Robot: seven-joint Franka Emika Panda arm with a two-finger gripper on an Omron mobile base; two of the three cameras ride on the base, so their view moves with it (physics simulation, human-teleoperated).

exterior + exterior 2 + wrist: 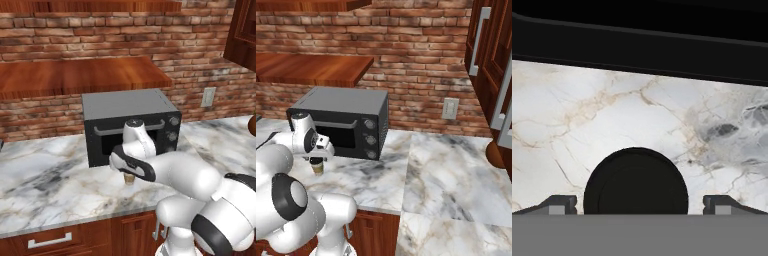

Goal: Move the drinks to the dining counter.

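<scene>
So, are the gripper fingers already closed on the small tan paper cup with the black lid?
No, in the hand view the gripper is open, one finger on each side of the small tan paper cup's black lid, apart from it.

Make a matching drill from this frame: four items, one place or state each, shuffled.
Items:
1. paper cup
2. toaster oven
3. pincer
4. wall outlet

Places or states:
A. on the brick wall, right of the oven
B. open, its tips on either side of the black lid
C. on the marble worktop, in front of the oven
D. at the back of the worktop, door shut

Pairs: 1-C, 2-D, 3-B, 4-A
</scene>
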